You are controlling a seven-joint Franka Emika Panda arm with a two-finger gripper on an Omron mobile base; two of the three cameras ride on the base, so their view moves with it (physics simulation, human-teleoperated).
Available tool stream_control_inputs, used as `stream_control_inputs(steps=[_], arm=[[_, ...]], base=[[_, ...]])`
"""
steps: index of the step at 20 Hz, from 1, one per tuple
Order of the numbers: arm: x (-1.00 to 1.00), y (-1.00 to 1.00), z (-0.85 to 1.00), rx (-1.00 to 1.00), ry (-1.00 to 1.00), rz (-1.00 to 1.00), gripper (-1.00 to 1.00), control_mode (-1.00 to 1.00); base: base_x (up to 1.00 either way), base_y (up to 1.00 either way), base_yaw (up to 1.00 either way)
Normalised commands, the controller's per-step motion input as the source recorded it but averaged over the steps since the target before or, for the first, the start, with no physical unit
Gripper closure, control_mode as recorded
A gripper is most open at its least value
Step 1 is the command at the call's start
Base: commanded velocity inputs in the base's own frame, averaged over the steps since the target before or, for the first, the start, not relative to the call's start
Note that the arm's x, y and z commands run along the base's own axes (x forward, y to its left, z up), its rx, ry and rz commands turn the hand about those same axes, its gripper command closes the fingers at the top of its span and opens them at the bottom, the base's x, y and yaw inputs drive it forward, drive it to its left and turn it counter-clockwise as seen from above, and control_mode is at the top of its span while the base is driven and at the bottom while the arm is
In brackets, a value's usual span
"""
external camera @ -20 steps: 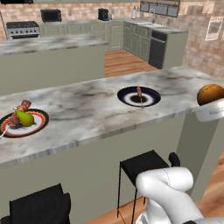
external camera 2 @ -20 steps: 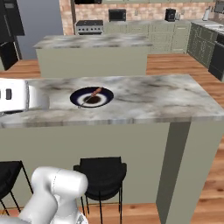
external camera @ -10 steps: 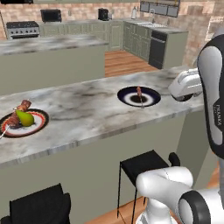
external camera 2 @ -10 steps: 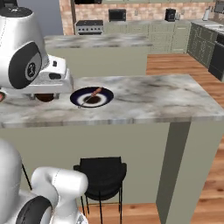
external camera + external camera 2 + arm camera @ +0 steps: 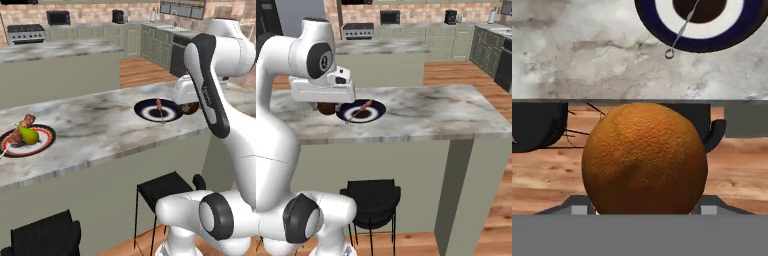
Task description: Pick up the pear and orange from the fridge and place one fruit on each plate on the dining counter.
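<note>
A kitchen with a wood floor, green cupboards and a brick back wall is seen. A long desk (image 5: 100,120) with a grey-white marble top is set across the front. Two black stools are tucked under it.

A red plate (image 5: 31,141) is laid near the left end of the desk in the left base view. A pear (image 5: 28,134) is set on it, next to a meat stick. A navy plate (image 5: 159,110) with a white middle is laid further right. A meat stick is laid on it too.

The white arm is bent over the desk. The claw (image 5: 326,107) is held up in the air, short of the navy plate, on the side nearer the arm. An orange (image 5: 644,159) is gripped in the claw, and the fingers are closed on its sides. In the hand view the orange is seen big and round, with the desk edge, a stool and the floor behind it. The navy plate is seen at the top of that view. In the base views the orange is seen as a brown ball (image 5: 191,107) that only looks to be right by the rim of the navy plate. It is not touching the desk.
</note>
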Motion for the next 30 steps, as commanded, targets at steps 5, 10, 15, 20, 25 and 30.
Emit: stream_control_inputs(steps=[5, 10, 15, 20, 25, 30], arm=[[0.89, 0.0, -0.24, 0.0, 0.12, -0.03, 1.0, -1.0], [0.78, 0.0, -0.25, 0.0, 0.03, -0.03, 1.0, -1.0], [0.54, -0.01, -0.32, -0.04, -0.01, -0.03, 1.0, -1.0], [0.57, -0.04, -0.3, -0.04, -0.01, -0.04, 1.0, -1.0], [0.74, -0.18, -0.11, 0.0, 0.02, -0.03, 1.0, -1.0], [0.48, -0.12, -0.15, 0.0, 0.03, 0.0, 1.0, -1.0]], base=[[0.0, 0.0, 0.0], [0.0, 0.0, 0.0], [0.0, 0.0, 0.0], [0.0, 0.0, 0.0], [0.0, 0.0, 0.0], [0.0, 0.0, 0.0]])
